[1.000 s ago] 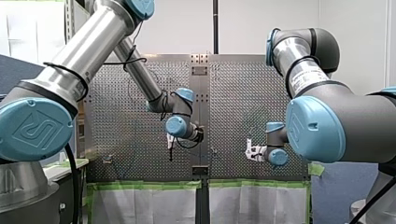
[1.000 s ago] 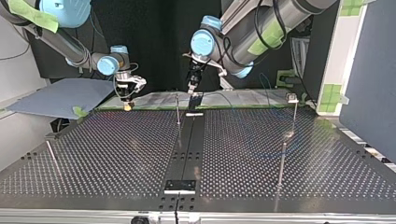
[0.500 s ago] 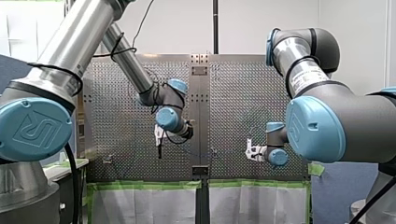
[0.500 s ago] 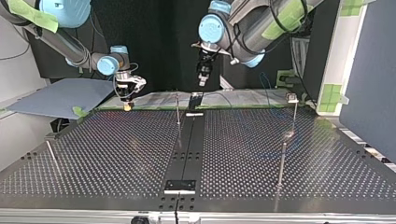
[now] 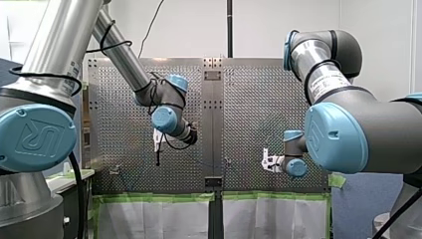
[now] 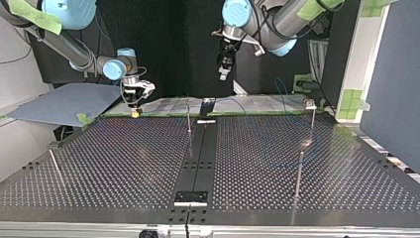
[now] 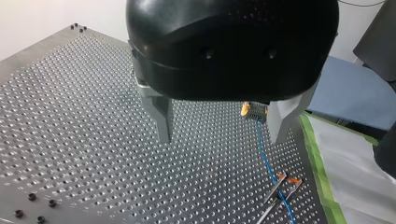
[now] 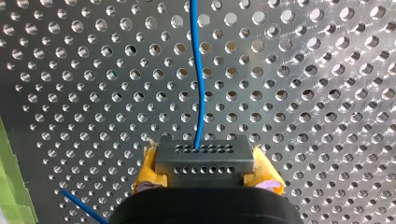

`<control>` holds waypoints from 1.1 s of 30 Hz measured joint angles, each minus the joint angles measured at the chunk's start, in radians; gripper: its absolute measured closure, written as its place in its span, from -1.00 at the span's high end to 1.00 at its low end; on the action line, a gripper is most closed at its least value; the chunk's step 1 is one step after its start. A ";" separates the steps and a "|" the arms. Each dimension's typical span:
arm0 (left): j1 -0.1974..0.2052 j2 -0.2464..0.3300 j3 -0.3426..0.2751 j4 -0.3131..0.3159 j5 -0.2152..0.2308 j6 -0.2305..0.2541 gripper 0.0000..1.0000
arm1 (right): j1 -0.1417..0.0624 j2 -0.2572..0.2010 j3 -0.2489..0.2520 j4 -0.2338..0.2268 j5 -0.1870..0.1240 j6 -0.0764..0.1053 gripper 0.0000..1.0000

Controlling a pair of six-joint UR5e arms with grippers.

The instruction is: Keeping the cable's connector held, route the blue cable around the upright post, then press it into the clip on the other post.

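At my right gripper [image 8: 205, 173]: its jaws pinch the dark connector [image 8: 204, 156], with a yellow pad [image 8: 145, 171] pressed on either side of it.
Blue cable [image 8: 198, 74]: it leaves the connector's face just ahead of the pads and runs away over the upright perforated board [image 8: 327, 93], with a slight bend.
Left gripper [image 7: 219, 133]: its metal fingers [image 7: 161, 116] stand spread wide with nothing between them. The connector and cable lie well ahead of it, seen close beside one finger.
Cable from the left wrist view: it runs from the connector to thin rods [image 7: 280, 184] with orange tips near the green-taped edge. Whether it touches them I cannot tell.
Distances in the top view: the left gripper hangs well out from the board, and the right gripper sits close to the board, at the view's left, well apart from the left one.
Posts: the upright post [image 6: 188, 116] stands near the middle strip, and the post with a clip [image 6: 313, 124] is at the top view's right.
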 joint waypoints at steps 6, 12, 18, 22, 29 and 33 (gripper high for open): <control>0.002 0.063 -0.052 0.001 0.000 -0.002 1.00 | -0.001 0.000 0.000 0.000 0.000 -0.006 -1.00; 0.008 0.129 -0.061 0.010 0.000 -0.002 1.00 | -0.003 0.000 0.000 0.010 -0.001 -0.024 -1.00; 0.010 0.156 -0.061 0.013 0.001 0.001 1.00 | -0.003 0.000 0.000 0.015 0.000 -0.033 -1.00; 0.011 0.158 -0.061 0.014 0.001 0.001 1.00 | -0.003 0.000 0.000 0.016 0.000 -0.034 -1.00; 0.011 0.158 -0.062 0.014 0.001 0.001 1.00 | -0.003 0.000 0.000 0.016 0.000 -0.034 -1.00; 0.011 0.158 -0.062 0.014 0.001 0.001 1.00 | -0.003 0.000 0.000 0.016 0.000 -0.034 -1.00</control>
